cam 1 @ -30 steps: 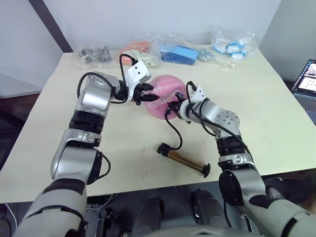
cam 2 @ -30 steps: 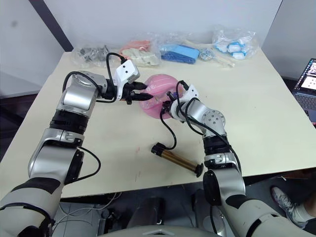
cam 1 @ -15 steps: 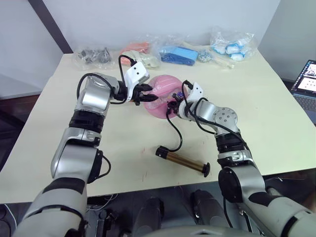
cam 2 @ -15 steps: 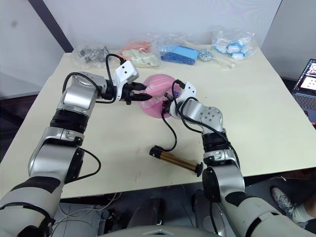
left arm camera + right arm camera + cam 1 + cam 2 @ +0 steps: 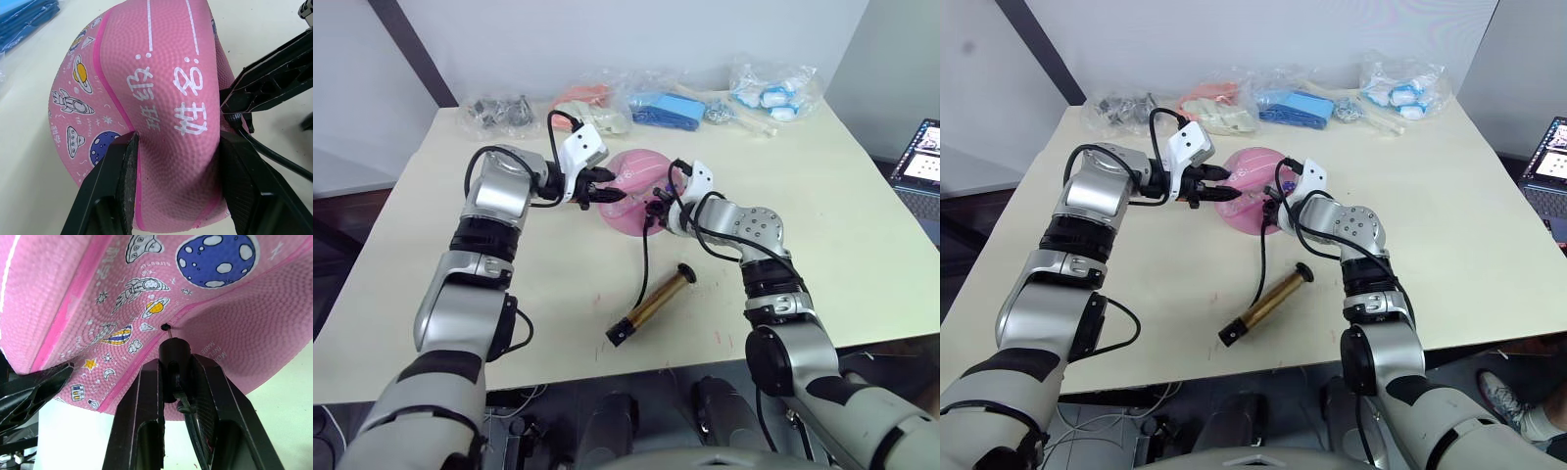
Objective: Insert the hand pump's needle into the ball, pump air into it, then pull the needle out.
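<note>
The pink ball (image 5: pixel 641 176) lies partly collapsed on the cream table (image 5: pixel 822 215), past its middle. My left gripper (image 5: pixel 603 192) is part open at the ball, with a fold of it between both fingers (image 5: pixel 122 166). At the ball's right side my right gripper (image 5: pixel 658 210) is shut on the needle's black fitting (image 5: pixel 173 351). The thin needle (image 5: pixel 168 333) points at the tiny dark valve hole (image 5: pixel 165 326) and its tip meets it. The black hose (image 5: pixel 644 259) runs down to the hand pump (image 5: pixel 651 305), which lies slanted on the table nearer me.
Several clear plastic bags of items (image 5: pixel 666 103) line the table's far edge. A laptop (image 5: pixel 920 157) sits off the table to the right. Bare tabletop lies to the left and right of the pump.
The pump has swung round on the table, its handle end now toward the ball and its hose end toward me. My right gripper has shifted slightly closer to the ball.
</note>
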`<state>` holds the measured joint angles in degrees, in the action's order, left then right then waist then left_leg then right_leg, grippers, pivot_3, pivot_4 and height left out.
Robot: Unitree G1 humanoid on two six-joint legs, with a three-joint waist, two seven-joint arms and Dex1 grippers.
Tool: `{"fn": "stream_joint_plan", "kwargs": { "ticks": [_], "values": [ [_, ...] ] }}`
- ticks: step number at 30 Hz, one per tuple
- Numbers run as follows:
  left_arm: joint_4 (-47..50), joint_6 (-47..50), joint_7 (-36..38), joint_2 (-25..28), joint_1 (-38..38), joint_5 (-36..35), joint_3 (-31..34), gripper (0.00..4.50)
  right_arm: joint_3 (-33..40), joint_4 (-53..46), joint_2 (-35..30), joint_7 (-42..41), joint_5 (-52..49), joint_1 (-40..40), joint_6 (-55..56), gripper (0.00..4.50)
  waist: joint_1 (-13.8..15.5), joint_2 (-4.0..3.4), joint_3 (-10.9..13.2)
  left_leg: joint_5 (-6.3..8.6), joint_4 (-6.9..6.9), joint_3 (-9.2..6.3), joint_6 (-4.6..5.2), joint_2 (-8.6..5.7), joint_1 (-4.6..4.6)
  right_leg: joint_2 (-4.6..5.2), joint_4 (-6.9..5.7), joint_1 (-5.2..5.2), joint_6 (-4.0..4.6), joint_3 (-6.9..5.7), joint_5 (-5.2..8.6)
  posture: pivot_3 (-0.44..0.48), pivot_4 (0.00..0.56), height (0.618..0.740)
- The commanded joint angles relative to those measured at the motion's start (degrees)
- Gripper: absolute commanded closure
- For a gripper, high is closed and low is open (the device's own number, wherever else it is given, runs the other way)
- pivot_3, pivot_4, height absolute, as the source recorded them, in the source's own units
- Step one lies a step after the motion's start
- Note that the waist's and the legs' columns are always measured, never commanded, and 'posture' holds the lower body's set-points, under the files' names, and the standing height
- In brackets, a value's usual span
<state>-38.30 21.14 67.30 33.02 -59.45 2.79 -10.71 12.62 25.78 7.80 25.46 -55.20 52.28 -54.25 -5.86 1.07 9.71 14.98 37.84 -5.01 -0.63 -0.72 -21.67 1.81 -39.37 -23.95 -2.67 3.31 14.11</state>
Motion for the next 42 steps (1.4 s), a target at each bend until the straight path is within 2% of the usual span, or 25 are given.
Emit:
{"fn": "stream_joint_plan", "kwargs": {
  "ticks": [1,10,14,16,26,35,38,40,42],
  "values": [
    [-1.2,1.7,5.0,-1.0,2.1,0.3,-3.5,2.13,2.2,1.9,2.4,-1.1,1.4,2.6,2.3,4.19,0.0,0.0,0.0,0.0,0.0,0.0,0.0,0.0,0.0,0.0,0.0,0.0,0.0,0.0,0.0,0.0,0.15,0.74],
    [-2.9,1.7,5.5,-1.2,1.4,0.9,-3.7,2.13,4.2,12.9,1.5,-6.8,5.8,8.0,5.2,4.19,-1.2,0.01,0.0,0.0,-0.19,0.01,0.0,0.01,0.17,-0.02,0.01,0.06,0.0,0.04,0.0,0.0,0.15,0.74],
    [-3.0,1.7,5.7,-1.0,1.5,1.1,-3.8,2.13,4.7,15.9,1.6,-8.9,8.3,9.4,6.1,4.19,-1.4,0.0,0.0,0.0,-0.65,0.07,0.0,0.03,0.87,-0.08,0.2,0.52,-0.01,0.3,0.02,0.0,0.15,0.74],
    [-3.0,1.7,5.9,-1.0,1.6,1.4,-3.7,2.13,4.5,17.1,1.6,-10.2,9.7,9.7,6.4,4.19,-1.5,-0.01,-0.1,0.0,-0.67,0.08,0.0,0.16,0.93,-0.23,0.36,0.59,-0.03,0.33,0.01,0.0,0.15,0.74],
    [-4.4,6.7,12.5,-1.3,0.6,-1.0,-3.3,2.13,3.7,10.0,1.1,-13.7,11.1,7.2,0.5,4.19,-1.5,-0.04,-0.2,0.01,-0.72,0.13,0.0,0.34,0.94,-0.39,0.49,0.62,0.02,0.38,-0.01,0.0,0.15,0.74],
    [-4.3,7.2,13.5,-1.8,1.0,-0.6,-3.8,2.13,4.7,10.2,2.0,-14.6,14.3,7.5,1.4,4.19,-1.4,-0.05,-0.2,0.01,-0.74,0.13,-0.01,0.34,0.93,-0.39,0.53,0.62,0.01,0.38,-0.01,0.0,0.15,0.74],
    [-5.1,5.7,12.3,-1.8,0.9,-0.4,-3.1,2.8,5.0,8.6,2.3,-14.2,14.3,6.7,0.4,4.19,-1.4,-0.05,-0.2,0.01,-0.74,0.13,-0.01,0.35,0.93,-0.38,0.53,0.62,0.01,0.38,-0.01,0.0,0.15,0.74],
    [-5.6,4.9,11.3,-2.0,0.6,-0.3,-2.6,3.54,5.1,8.2,2.4,-14.1,14.3,6.5,0.1,4.19,-1.4,-0.05,-0.2,0.01,-0.74,0.13,-0.01,0.35,0.92,-0.38,0.54,0.62,0.01,0.38,-0.01,0.0,0.15,0.74],
    [-5.8,3.9,10.8,-2.1,0.6,-0.1,-2.3,4.08,5.3,8.0,2.6,-13.9,14.4,6.4,0.0,4.19,-1.5,-0.05,-0.2,0.01,-0.75,0.14,-0.01,0.37,0.92,-0.39,0.54,0.6,0.02,0.39,-0.01,0.0,0.15,0.74]
  ]
}}
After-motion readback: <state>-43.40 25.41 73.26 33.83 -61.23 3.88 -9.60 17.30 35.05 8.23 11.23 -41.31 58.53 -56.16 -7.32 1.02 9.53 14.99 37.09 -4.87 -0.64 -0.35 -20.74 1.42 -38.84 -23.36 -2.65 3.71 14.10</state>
